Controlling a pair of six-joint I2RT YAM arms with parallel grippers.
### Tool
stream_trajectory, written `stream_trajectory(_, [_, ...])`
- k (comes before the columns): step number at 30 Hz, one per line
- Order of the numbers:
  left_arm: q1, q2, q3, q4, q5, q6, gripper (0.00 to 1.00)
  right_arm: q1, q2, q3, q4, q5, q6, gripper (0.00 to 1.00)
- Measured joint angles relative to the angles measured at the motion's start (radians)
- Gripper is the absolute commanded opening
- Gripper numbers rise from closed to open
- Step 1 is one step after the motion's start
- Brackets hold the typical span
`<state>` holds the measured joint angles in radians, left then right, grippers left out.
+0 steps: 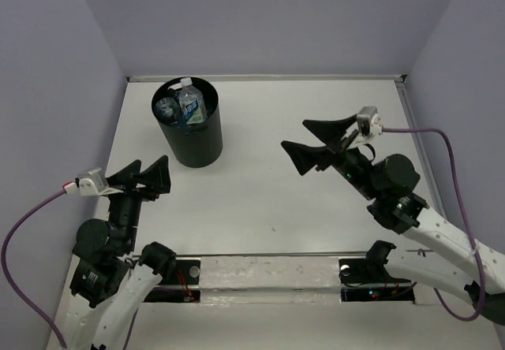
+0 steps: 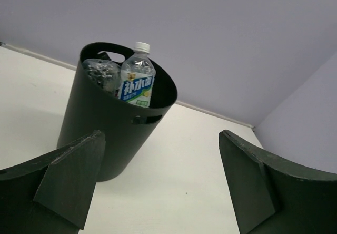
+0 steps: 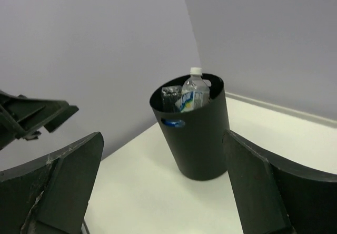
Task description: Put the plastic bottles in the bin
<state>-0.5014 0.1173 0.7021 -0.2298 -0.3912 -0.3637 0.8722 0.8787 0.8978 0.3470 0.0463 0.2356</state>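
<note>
Black bin (image 1: 193,149) upright, plastic bottles (image 1: 168,110) inside, blue-labelled clear bottle (image 1: 188,102) poking above rim; left, right jaws spread, empty.

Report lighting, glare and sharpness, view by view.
Top external: soft, even light; the bin throws only a faint shadow, and there are glare patches on the shiny strip. Left wrist: the bottle label reads sharp. Right wrist: the label is too small to read, and the left claw is dark against the pale wall.

White Chinese characters "补水啦" on the blue label of a clear bottle (image 2: 138,81) in the bin (image 2: 100,131)
</note>
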Motion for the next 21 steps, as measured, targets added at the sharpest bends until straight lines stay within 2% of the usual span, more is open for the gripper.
stream_trajectory(5, [0.000, 0.088, 0.021, 0.059, 0.090, -0.016, 0.99, 0.000, -0.308, -0.187, -0.107, 0.075, 0.057, 1.00])
stream_trajectory(10, [0.000, 0.174, 0.033, 0.129, 0.161, -0.044, 0.99, 0.000, -0.484, -0.268, -0.154, 0.127, 0.071, 1.00])
stream_trajectory(15, [0.000, 0.185, 0.018, 0.182, 0.171, -0.040, 0.99, 0.000, -0.499, -0.315, -0.190, 0.175, 0.064, 1.00])
stream_trajectory(21, [0.000, 0.185, 0.000, 0.222, 0.170, -0.014, 0.99, 0.000, -0.403, -0.318, -0.189, 0.241, 0.018, 1.00])
